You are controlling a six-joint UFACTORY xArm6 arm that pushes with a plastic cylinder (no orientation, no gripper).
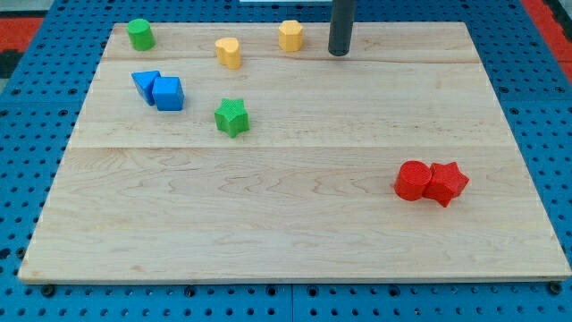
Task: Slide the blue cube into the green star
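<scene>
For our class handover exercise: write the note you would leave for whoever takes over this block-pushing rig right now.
My tip rests near the view's top edge, right of the yellow hexagonal block, touching nothing.
The blue cube sits at upper left against another blue block. The green star lies to its lower right, apart from it.
Done: nothing yet.
Left: bring the tip behind the cube's left side and push it into the star.

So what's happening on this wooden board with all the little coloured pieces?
A robot arm pushes blocks around with a dark rod. My tip sits near the view's top, right of the yellow blocks, touching nothing. The blue cube it is meant to slide rests at the left beside another blue block, with a gap between it and the green star.
</scene>
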